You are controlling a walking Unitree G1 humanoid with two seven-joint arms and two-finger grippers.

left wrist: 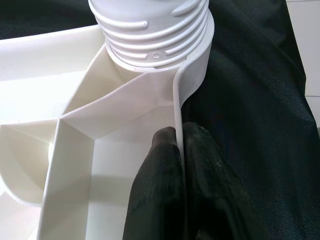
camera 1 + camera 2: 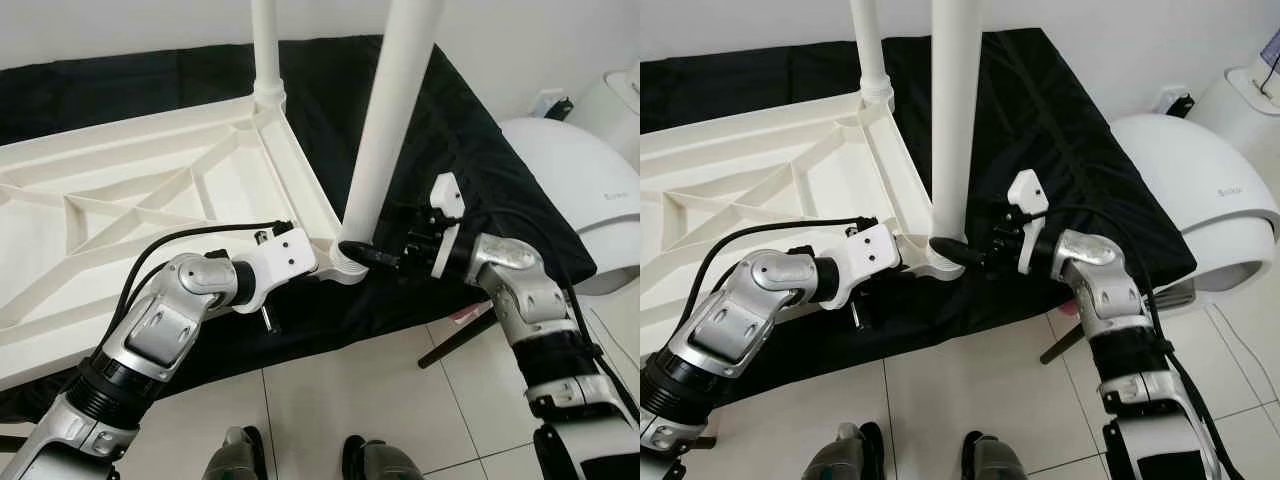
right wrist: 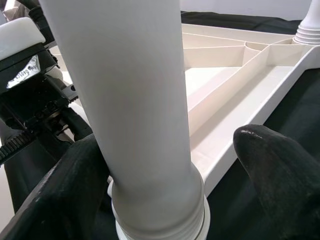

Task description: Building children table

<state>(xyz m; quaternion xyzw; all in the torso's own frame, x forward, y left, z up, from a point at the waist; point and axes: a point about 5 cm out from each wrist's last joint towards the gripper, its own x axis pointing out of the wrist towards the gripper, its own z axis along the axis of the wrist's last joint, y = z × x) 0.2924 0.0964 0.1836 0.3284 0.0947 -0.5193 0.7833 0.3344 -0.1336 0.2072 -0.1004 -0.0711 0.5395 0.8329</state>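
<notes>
Left eye view: black cloth (image 2: pixel 470 150) over white tiled floor (image 2: pixel 380 390).

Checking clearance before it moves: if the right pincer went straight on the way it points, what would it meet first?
The white table leg: it already stands between the right pincer's open fingers, just above its threaded base.

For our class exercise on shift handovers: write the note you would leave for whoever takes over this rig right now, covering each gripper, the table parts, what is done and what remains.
Left gripper: shut on the table top's rim, right beside the near corner socket, steadying it.
Right gripper: open, fingers either side of the near leg, low down by the socket.
Table top: upside down on the black cloth.
Done: far leg stands in its corner; near leg stands in its socket with threads showing in the left wrist view, so probably not fully screwed in.
Left: finish turning the near leg; the other corners are out of view, so check them.
</notes>
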